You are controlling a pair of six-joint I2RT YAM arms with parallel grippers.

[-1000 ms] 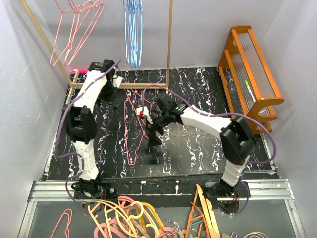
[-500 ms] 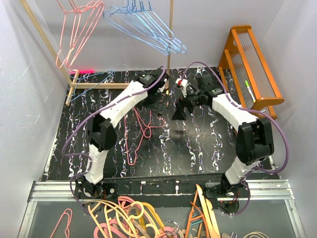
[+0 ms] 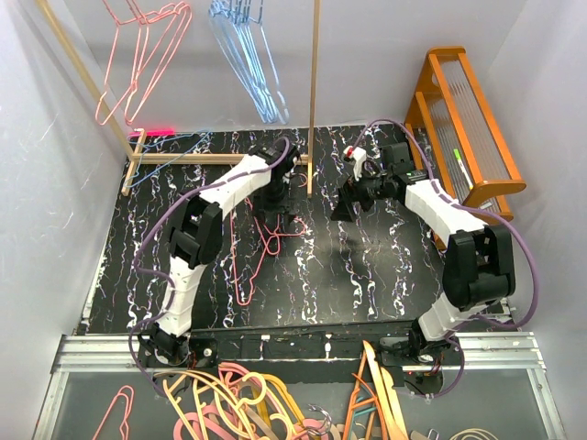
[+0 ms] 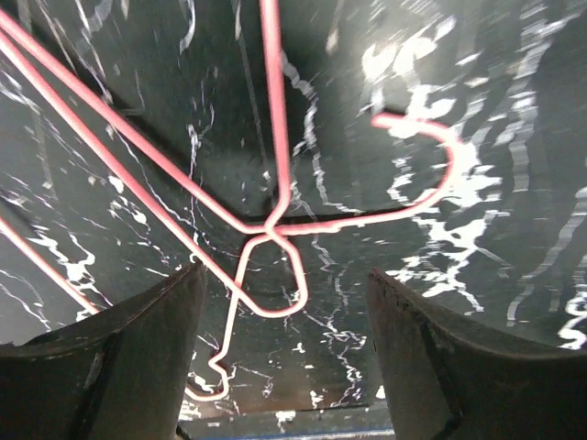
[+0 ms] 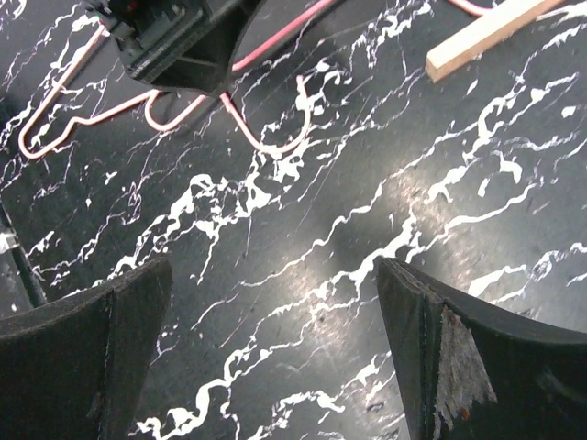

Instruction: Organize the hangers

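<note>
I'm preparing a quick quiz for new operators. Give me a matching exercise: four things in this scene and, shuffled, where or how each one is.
Things:
1 blue hangers
2 loose pink hangers
3 orange rack
4 right tool

Place or state:
A open, above bare table
B lying flat beneath the left tool
C hanging over the far side
D standing at the right edge

Pairs: 1-C, 2-B, 3-D, 4-A

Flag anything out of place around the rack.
Pink wire hangers lie flat on the table, necks crossed over each other, instead of hanging up; the blue hangers hang slanted rather than straight down.
</note>
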